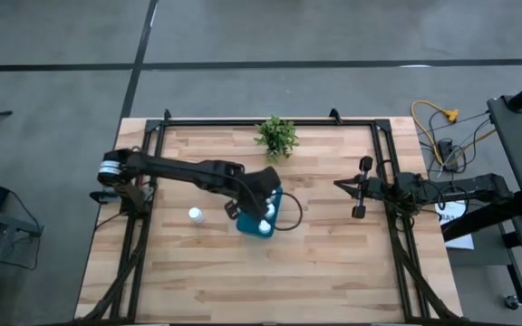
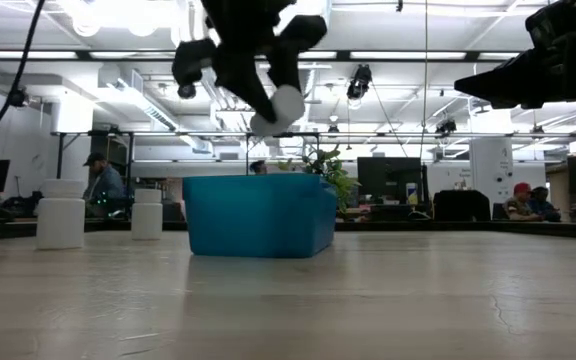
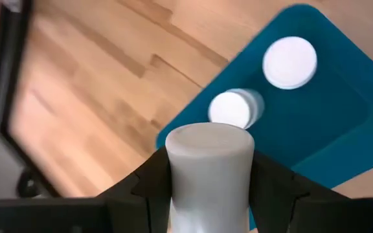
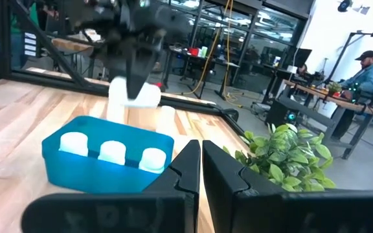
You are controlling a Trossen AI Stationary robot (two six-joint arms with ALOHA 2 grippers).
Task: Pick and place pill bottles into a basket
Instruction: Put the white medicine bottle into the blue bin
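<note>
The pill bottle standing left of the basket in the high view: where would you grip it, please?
Take the pill bottle around its round body, coming straight down: it stands upright, cap up, clear of the basket, so jaws probably fit either side.

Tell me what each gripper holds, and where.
Left gripper clamps a pill bottle by its sides, above the basket. Right gripper is shut, holding nothing.

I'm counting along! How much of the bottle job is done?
Three pill bottles sit in the basket. The left jaws hold a fourth bottle above it. Two more bottles stand on the table. The right arm waits aside.
</note>
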